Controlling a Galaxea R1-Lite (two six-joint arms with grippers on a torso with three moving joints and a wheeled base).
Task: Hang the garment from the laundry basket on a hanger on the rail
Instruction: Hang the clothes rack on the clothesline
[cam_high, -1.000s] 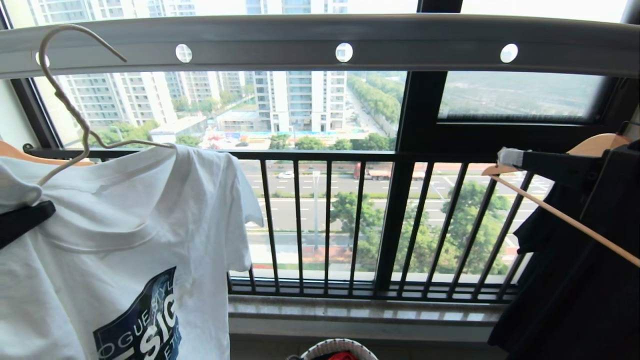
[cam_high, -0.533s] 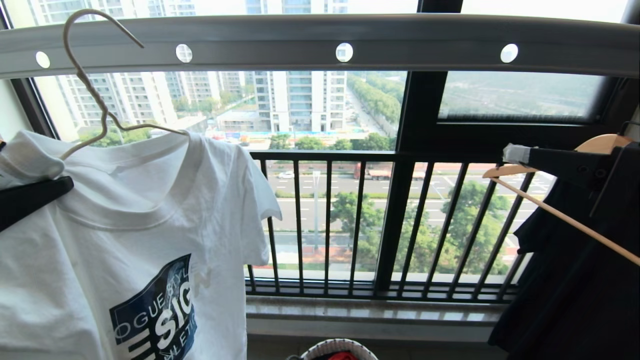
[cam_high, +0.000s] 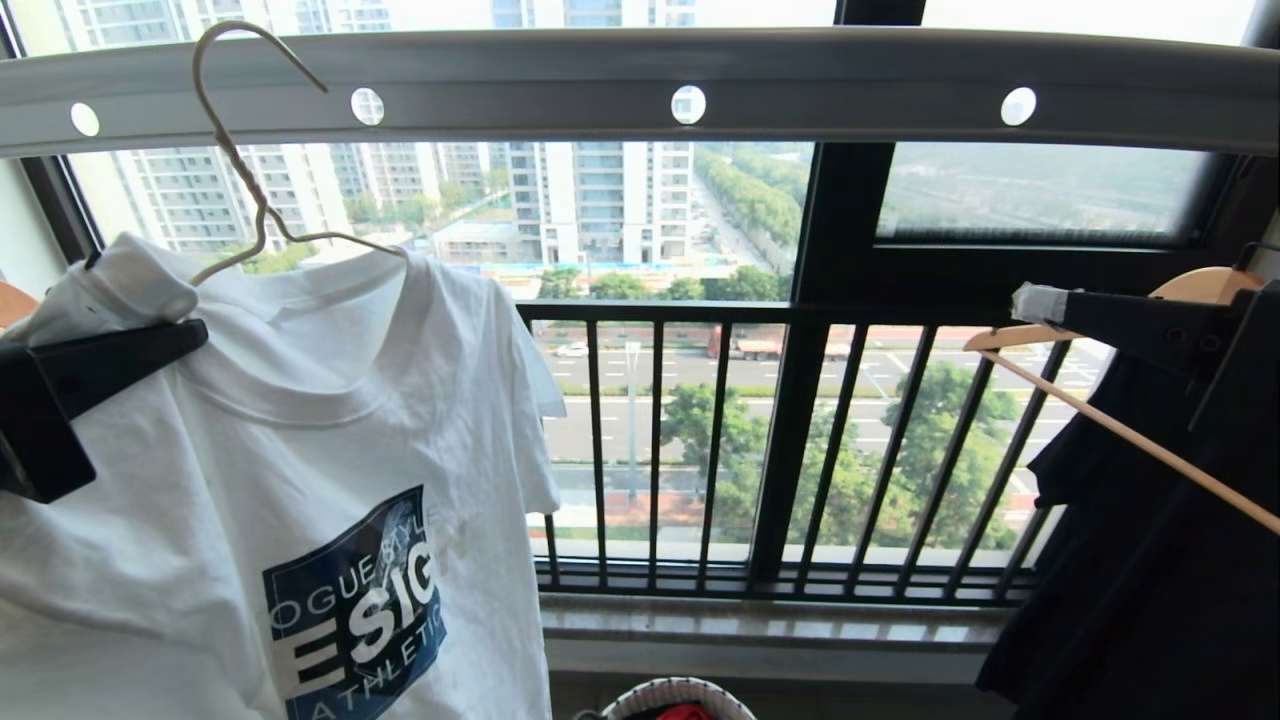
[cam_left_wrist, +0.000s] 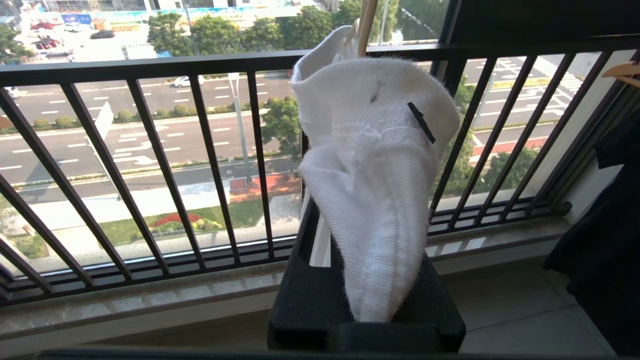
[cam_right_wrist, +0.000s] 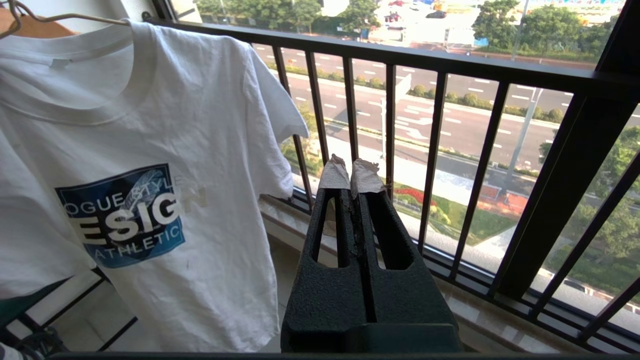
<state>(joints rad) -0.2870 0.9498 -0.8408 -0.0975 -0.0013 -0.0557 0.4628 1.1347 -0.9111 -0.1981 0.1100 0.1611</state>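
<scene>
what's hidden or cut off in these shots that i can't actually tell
- Hanger shoulders: head view, inside the T-shirt.
- Hook versus rail: head view, unclear if it rests on it.
- Left gripper tips: left wrist view, wrapped in white cloth.
- Laundry basket: head view, cut by the bottom edge.
- T-shirt lettering: head and right wrist views, first letters lost in a fold.

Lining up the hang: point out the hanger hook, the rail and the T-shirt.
hanger (cam_high: 232, 150), head view, on its twisted neck below the hook.
rail (cam_high: 850, 95), head view, on the flat grey face between two holes.
T-shirt (cam_high: 330, 420), head view, on the chest above the blue print.
</scene>
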